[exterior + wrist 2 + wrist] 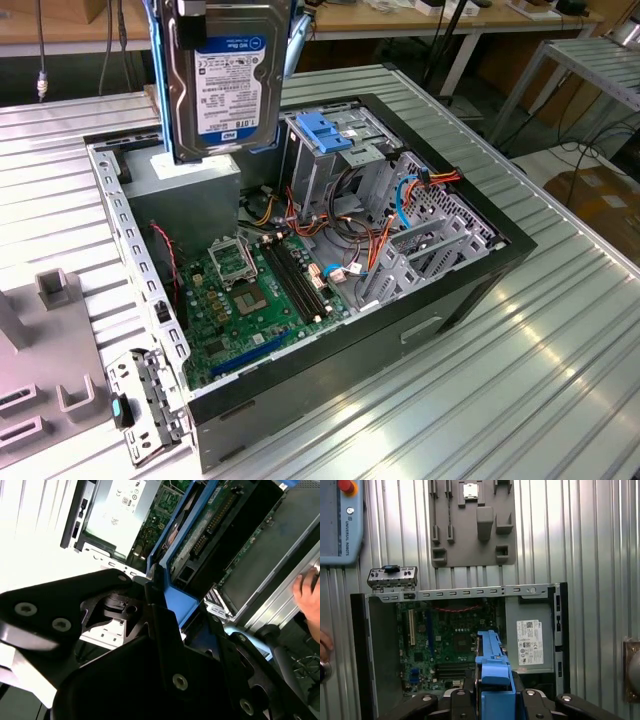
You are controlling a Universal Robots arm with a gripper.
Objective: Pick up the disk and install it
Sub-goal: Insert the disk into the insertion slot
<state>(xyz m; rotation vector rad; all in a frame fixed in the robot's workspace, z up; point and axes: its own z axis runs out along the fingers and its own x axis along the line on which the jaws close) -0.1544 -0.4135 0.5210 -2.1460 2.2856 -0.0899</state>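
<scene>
The disk [228, 80] hangs upright in the air above the open computer case [470, 290], with its white-and-blue label facing the exterior view. Blue carrier rails run down its edges. In both wrist views my gripper [492, 692] is shut on the disk [492, 660], its black fingers [150, 630] clamping the blue rail at the end. The disk [200, 525] is over the back part of the case, between the power-supply box [190, 180] and the metal drive cage [330, 150]. It touches neither of them.
A blue latch piece [322, 130] sits on the drive cage. Loose cables and the green motherboard [260, 290] lie inside the case. A grey fixture plate [470, 525] and a teach pendant [340, 520] rest on the ribbed table. A person's hand [307, 592] is near the case.
</scene>
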